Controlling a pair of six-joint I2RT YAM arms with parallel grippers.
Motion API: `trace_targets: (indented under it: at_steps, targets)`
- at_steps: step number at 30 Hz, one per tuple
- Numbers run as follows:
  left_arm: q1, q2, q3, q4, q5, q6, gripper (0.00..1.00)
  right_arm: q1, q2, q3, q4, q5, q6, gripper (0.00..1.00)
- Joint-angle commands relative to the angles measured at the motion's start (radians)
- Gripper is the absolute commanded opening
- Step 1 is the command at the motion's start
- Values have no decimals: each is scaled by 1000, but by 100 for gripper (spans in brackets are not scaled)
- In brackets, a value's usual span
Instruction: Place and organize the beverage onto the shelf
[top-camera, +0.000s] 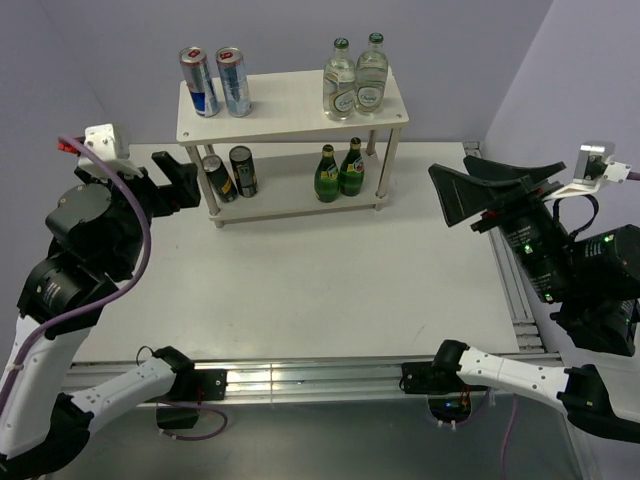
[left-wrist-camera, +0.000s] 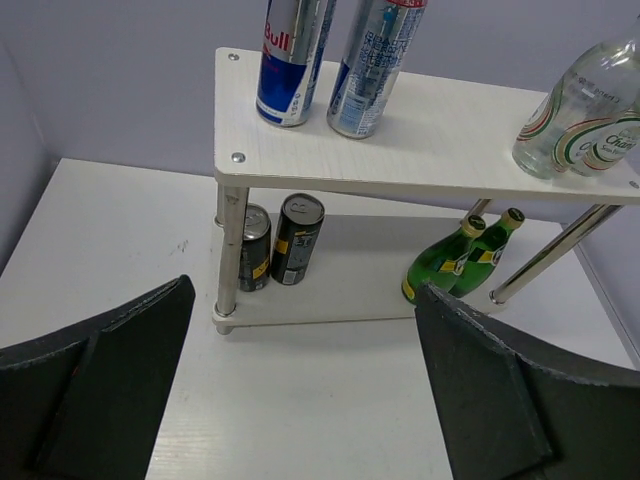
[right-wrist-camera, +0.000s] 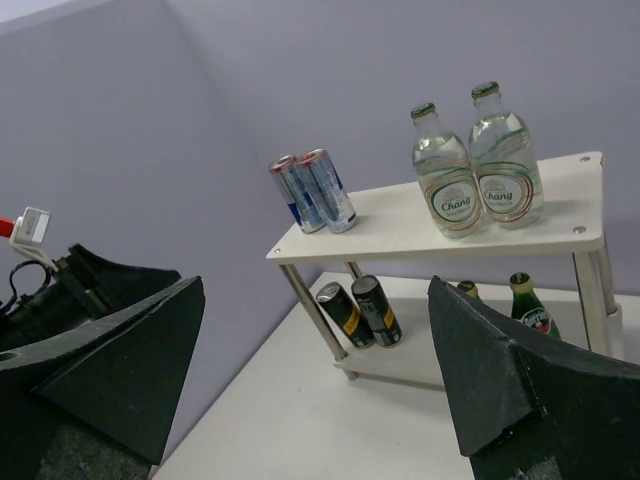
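Pale wood carries the whole stock: the shelf (top-camera: 290, 105) is seen fully loaded, with nothing left standing on the white table (top-camera: 330, 280) in any of the three views. On the upper board, two silver-blue cans (top-camera: 199, 82) are set side by side at one end and two clear bottles (top-camera: 340, 85) with green caps at the other. On the lower board, two dark cans (top-camera: 243, 172) are placed under the silver-blue pair and two green bottles (top-camera: 327, 175) under the clear pair — like kept with like.

The left gripper (top-camera: 190, 177) is held wide apart and empty, well above the lower board. The shelf's corner leg is found just ahead of its fingertips, the dark cans straight ahead between its fingers, and the green bottles farther ahead towards its right finger. The right gripper (top-camera: 442, 197) is likewise spread wide with nothing in its grasp. The shelf lies well apart ahead of it, the clear bottles up towards its right finger and the silver-blue cans near the middle of its view.

By this showing the placing is judged to be done — every drink upright, paired and sorted. Little is thought to remain beyond the arms being drawn clear.
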Motion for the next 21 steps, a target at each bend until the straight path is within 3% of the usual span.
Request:
trace_targets:
  at_steps: [1,21]
  targets:
    - [-4,-22,-52,32,28,29,99,-3,2,-5,-53,-65,-60,100]
    - [-4,-17,-67,28,18,21,99,-3,22,7,-125,-12,-21,100]
